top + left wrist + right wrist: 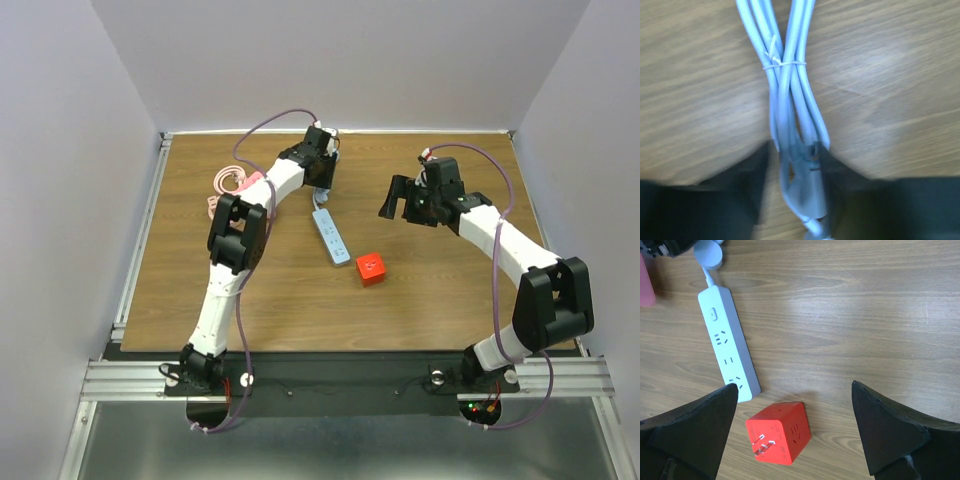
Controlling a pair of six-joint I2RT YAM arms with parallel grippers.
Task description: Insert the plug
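The red cube plug [371, 269] lies on the wooden table just right of the near end of the light blue power strip [331, 236]. In the right wrist view the plug [778, 432] lies with its metal prongs facing up, a small gap from the strip [727, 350]. My right gripper [400, 205] hangs open and empty above the table beyond the plug; in its own view [794, 387] the plug sits between the fingers, lower down. My left gripper [322, 188] is at the strip's far end, half open around the strip's bundled blue cable [790, 100].
A pink cable [228, 185] lies at the back left; a pink edge shows in the right wrist view [646, 285]. A white tie [782, 63] binds the blue cable. Metal rails [135, 250] border the table's left and near edges. Walls close the back and sides.
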